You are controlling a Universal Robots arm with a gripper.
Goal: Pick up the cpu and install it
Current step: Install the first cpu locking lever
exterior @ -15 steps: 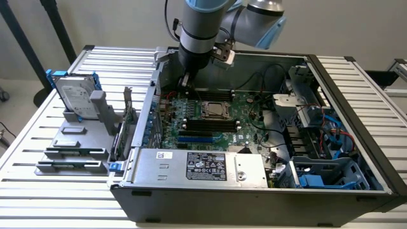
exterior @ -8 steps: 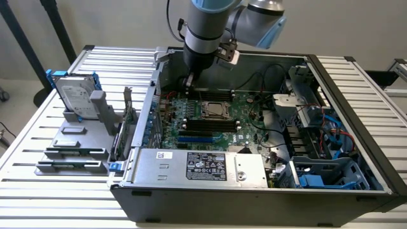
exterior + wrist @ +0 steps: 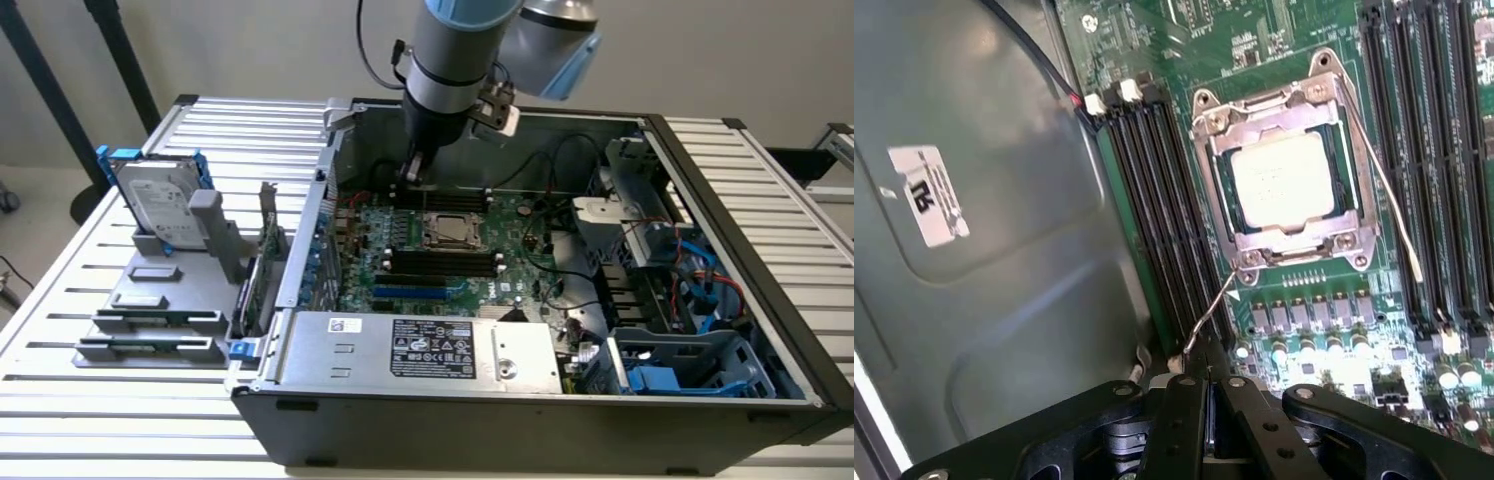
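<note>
one cpu (image 3: 1284, 180), seated in its socket (image 3: 1294, 238) inside the open case (image 3: 534, 425). one hard drive (image 3: 158, 205) and two green memory sticks (image 3: 154, 321) at the case's 9 o'clock, exterior view. gripper (image 3: 1204, 385) at the cpu's 11 o'clock, fingers pressed together, nothing pinched. wrist view adds a thin wire lever (image 3: 1216, 300) ending just beside the tips.

Arm (image 3: 451, 60): silver-grey cylindrical casing, darker band at the lower end. Joint cap (image 3: 577, 62): pale blue, rounded. Black cable (image 3: 360, 35) loops beside the casing. Gripper (image 3: 418, 175): black, narrow. Wrist view: matte black link bars (image 3: 1184, 425) with rounded ends, joined by small bright pivot screws (image 3: 1297, 394).
</note>
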